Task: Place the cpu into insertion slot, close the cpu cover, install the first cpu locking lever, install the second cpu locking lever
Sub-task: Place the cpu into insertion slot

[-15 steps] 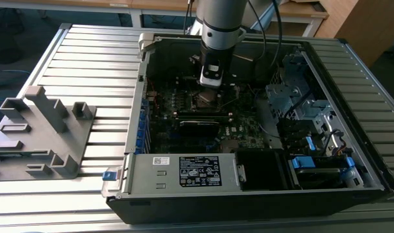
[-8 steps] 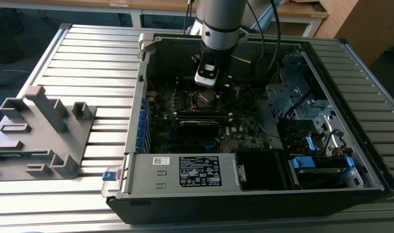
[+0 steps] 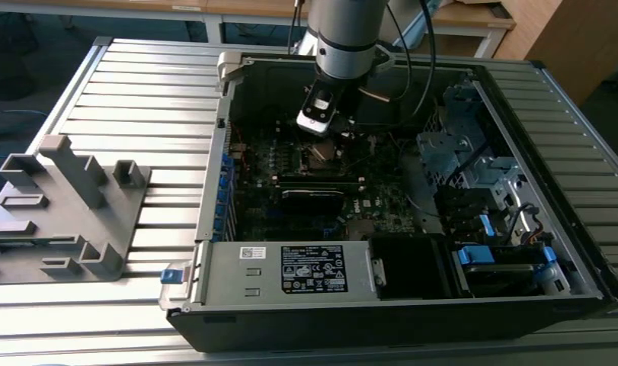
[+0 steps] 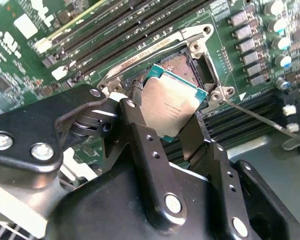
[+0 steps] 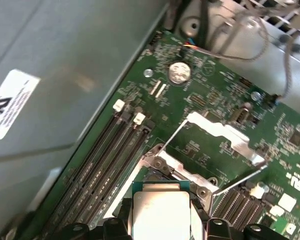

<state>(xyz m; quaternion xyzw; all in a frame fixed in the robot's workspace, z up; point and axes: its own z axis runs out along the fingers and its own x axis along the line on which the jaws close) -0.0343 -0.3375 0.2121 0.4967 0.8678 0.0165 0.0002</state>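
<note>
1. Ribbed grey metal table (image 3: 136, 91) carrying an open computer case (image 3: 215, 200); a grey moulded fixture (image 3: 65, 206) lies on the exterior view's left, apart from the case.
2. Arm reaching down into the case, with the gripper (image 3: 324, 126) low over the green motherboard (image 3: 390, 217).
3. Gripper (image 4: 165, 115) in the second wrist view: its two black fingers (image 4: 140, 145) are clamped on opposite edges of the cpu (image 4: 172, 102).
4. Cpu, silvery top facing the camera, held just over the insertion slot (image 4: 187, 67). It sits skewed to the recess and is not seated; whether an edge touches the socket cannot be told.
5. Insertion slot with part of its contact field uncovered beyond the chip's far edge.
6. Cpu cover (image 5: 225, 137) in the first wrist view, swung up and open, green board showing through its window; the cpu (image 5: 162, 212) lies near its hinge side.
7. Thin wire locking lever (image 5: 240, 179), raised beside the socket.
8. Long memory slots (image 5: 110, 160) running alongside the socket.
9. Grey, white-labelled metal box (image 3: 288, 271) at the case's near wall.
</note>
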